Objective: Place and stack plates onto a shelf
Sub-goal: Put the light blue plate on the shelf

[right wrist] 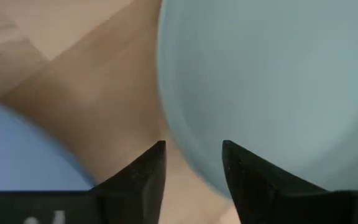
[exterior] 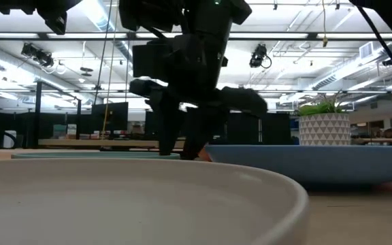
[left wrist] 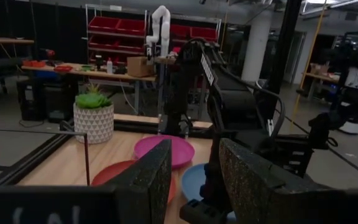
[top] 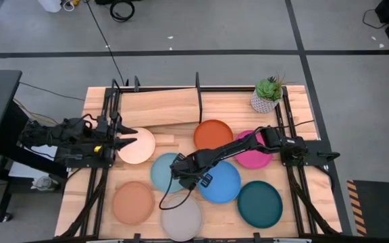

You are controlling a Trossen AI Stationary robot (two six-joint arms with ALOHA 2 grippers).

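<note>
Eight plates lie flat on the wooden table: orange (top: 213, 135), magenta (top: 256, 155), light blue (top: 162, 170), bright blue (top: 221, 183), dark teal (top: 260, 202), terracotta (top: 133, 202), grey-white (top: 181, 217) and pale peach (top: 139, 146). The shelf's plank (top: 161, 106) and black divider (top: 198, 98) stand along the far edge. My right gripper (right wrist: 193, 146) is open and points down. Its fingers stand either side of the light blue plate's rim (right wrist: 166, 121), next to the bright blue plate (right wrist: 17, 143). I cannot tell whether they touch the rim. My left gripper (top: 125, 138) is open, level, at the peach plate's left edge.
A potted plant (top: 267, 94) stands at the table's far right corner. The right arm (top: 248, 145) stretches across the bright blue and magenta plates. In the low view the grey-white plate (exterior: 114, 197) fills the foreground. Black frame rails (top: 107, 121) run along both table sides.
</note>
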